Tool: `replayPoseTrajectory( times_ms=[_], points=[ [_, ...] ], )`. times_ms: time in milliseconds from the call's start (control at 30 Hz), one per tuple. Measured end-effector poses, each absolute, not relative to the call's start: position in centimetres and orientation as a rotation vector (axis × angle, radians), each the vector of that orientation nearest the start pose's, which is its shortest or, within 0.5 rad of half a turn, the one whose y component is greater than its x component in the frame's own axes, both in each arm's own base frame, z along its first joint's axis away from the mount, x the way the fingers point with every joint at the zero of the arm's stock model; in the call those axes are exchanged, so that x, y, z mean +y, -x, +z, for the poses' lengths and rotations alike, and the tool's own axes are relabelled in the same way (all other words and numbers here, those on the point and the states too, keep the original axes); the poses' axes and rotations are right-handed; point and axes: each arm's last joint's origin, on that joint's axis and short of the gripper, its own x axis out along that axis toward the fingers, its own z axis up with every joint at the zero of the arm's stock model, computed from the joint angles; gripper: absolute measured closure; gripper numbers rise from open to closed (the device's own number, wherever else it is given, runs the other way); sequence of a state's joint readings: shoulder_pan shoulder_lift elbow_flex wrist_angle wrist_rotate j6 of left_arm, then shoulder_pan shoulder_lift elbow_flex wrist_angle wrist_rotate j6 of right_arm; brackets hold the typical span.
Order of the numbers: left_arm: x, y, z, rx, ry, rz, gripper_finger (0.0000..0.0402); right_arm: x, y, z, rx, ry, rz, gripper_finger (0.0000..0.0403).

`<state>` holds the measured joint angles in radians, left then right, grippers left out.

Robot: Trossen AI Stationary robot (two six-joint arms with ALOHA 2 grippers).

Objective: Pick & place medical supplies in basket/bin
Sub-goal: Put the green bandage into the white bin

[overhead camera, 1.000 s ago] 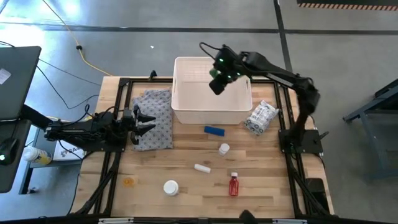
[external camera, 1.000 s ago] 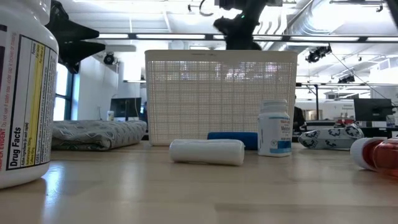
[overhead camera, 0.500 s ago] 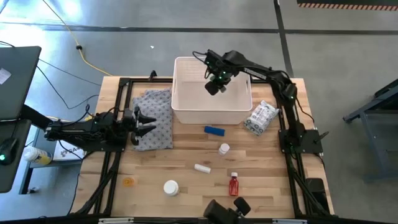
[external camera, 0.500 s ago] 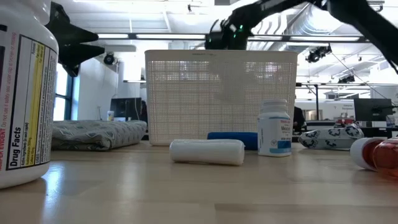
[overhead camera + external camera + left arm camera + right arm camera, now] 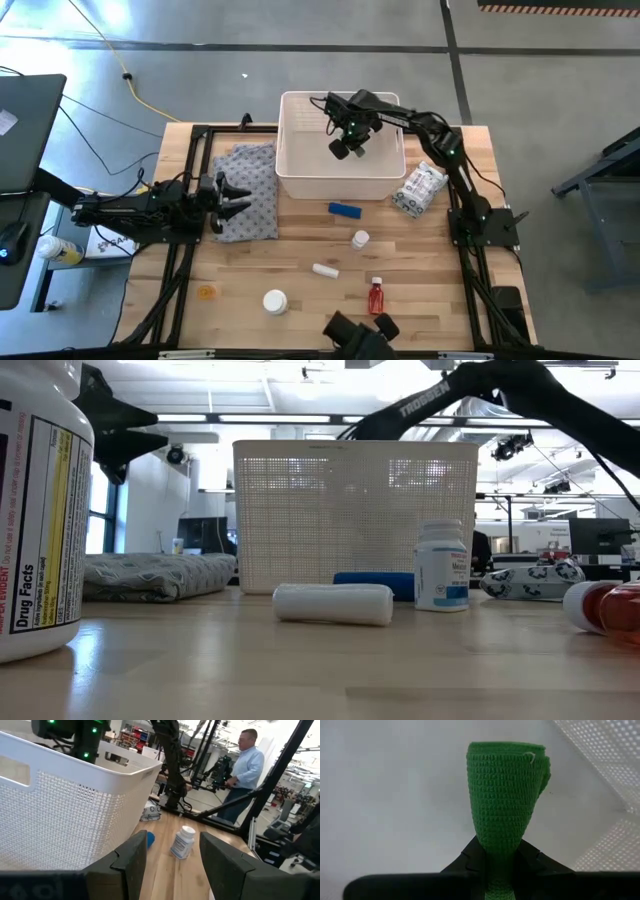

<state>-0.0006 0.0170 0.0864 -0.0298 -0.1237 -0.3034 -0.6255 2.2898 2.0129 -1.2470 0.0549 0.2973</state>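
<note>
Dropping lower into the basket (image 5: 300, 165) now – right gripper (image 5: 347, 147) clamped on the green tube (image 5: 506, 805), visible only from its wrist; left gripper (image 5: 232, 198) waits half-open.

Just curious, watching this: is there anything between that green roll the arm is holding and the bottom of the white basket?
Nothing visible. The right gripper is inside the basket, pinching the green roll, and only bare white basket floor shows beyond it.
</note>
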Motion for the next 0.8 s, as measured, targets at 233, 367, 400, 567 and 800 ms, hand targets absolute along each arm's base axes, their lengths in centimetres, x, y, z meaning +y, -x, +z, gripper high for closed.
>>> replayPoseTrajectory(
  times_ms=[233, 367, 400, 567, 800],
  points=[
    [0.3, -9.3, 18.7, -0.040, 0.328, 0.112, 0.0186, -26.7, -36.3, 19.5, 1.410, -0.695, -0.777, 0.0356],
    [0.3, -9.3, 18.6, -0.033, 0.332, 0.113, 0.0186, -26.6, -36.3, 19.3, 1.420, -0.716, -0.756, 0.0351],
    [0.3, -9.3, 18.6, -0.033, 0.332, 0.113, 0.0186, -26.5, -36.3, 19.1, 1.426, -0.730, -0.743, 0.0351],
    [0.3, -9.3, 18.7, -0.039, 0.332, 0.113, 0.0186, -26.5, -36.3, 18.0, 1.482, -0.722, -0.747, 0.0354],
    [0.3, -9.3, 18.7, -0.041, 0.332, 0.116, 0.0186, -26.5, -36.3, 18.1, 1.493, -0.676, -0.780, 0.0322]
  ],
)
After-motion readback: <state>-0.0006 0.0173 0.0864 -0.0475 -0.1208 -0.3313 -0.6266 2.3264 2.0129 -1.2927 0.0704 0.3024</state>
